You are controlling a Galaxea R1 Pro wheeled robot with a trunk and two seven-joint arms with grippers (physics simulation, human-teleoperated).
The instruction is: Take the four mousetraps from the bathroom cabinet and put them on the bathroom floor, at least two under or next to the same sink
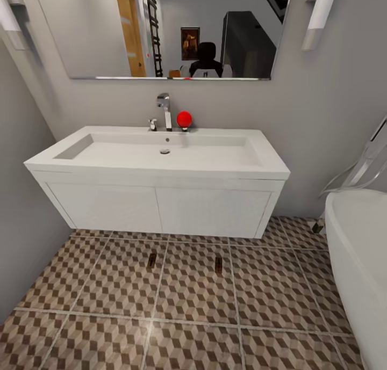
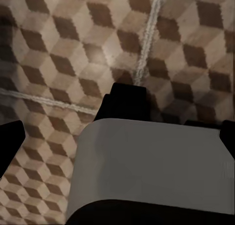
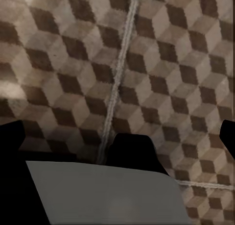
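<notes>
Before the sink (image 1: 161,152), two mousetraps (image 1: 152,260)

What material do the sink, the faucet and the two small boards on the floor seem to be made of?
The sink looks like glossy white ceramic or a similar cast material, judging by its smooth, even surface. The faucet appears to be polished chrome metal, with bright reflections. The two mousetraps look like tan wood with dark parts, but they are too small to be sure.
</notes>
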